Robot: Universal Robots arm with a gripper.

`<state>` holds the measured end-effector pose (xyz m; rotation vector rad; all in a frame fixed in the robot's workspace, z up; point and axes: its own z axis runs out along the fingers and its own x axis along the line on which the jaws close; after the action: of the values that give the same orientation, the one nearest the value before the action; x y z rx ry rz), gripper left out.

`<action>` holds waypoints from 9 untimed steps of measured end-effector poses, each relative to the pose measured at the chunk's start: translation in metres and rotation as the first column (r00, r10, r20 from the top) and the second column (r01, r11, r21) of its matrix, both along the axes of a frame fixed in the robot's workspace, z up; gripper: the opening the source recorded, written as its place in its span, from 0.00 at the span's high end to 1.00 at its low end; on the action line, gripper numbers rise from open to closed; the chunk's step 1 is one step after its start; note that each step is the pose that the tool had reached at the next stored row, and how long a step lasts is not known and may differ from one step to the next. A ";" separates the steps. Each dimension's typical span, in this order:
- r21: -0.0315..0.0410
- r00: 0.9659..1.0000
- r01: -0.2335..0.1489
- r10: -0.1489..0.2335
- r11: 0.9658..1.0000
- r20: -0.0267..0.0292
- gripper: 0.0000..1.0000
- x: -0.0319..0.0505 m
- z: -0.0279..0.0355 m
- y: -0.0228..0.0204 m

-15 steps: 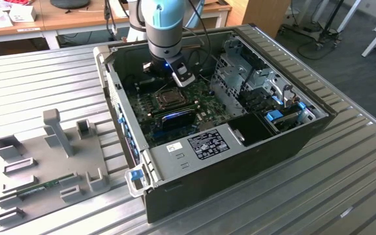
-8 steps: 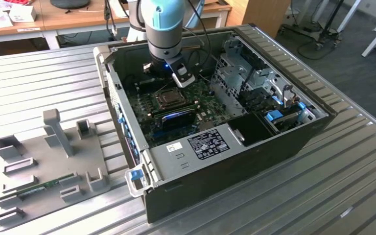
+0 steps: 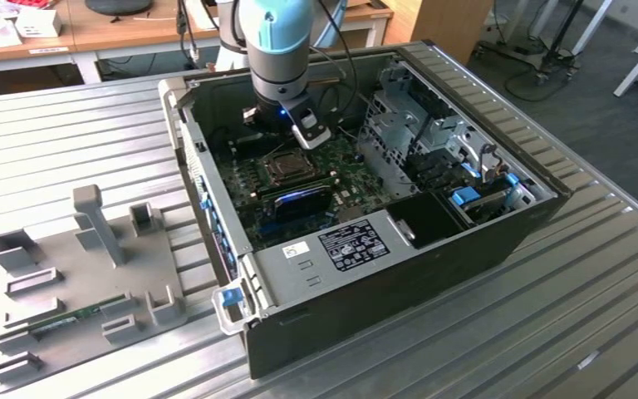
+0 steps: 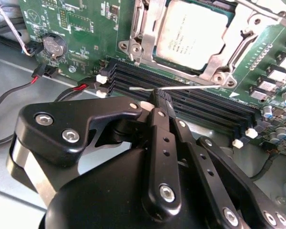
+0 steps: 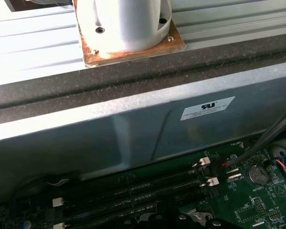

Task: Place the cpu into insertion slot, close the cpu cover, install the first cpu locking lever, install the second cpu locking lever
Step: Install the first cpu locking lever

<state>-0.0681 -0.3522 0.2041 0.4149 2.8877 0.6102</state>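
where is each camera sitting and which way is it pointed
Exterior view: off the arm, above and to one side, looking down into the open computer case on the slatted table; the arm reaches in over the motherboard.
Second wrist view: on the wrist, looking past the gripper at the cpu under the cpu cover, memory slots just ahead.
First wrist view: on the wrist, facing the case's inner wall, a white arm part above.
Both wrist views share the memory slots and coin battery.

The board (image 4: 86, 28) is green. The cpu (image 4: 193, 31) on it is grey. The gripper (image 4: 157, 102) is black. The arm (image 3: 278, 33) is light blue.
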 end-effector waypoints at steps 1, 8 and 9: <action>0.000 1.000 0.000 0.000 1.000 0.000 0.90 0.0000 -0.0005 0.0000; 0.000 1.000 0.000 0.000 1.000 0.000 0.90 0.0008 -0.0039 -0.0001; 0.000 1.000 0.000 0.000 1.000 0.000 0.90 0.0010 -0.0042 -0.0001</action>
<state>-0.0671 -0.3522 0.1998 0.4150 2.8879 0.6098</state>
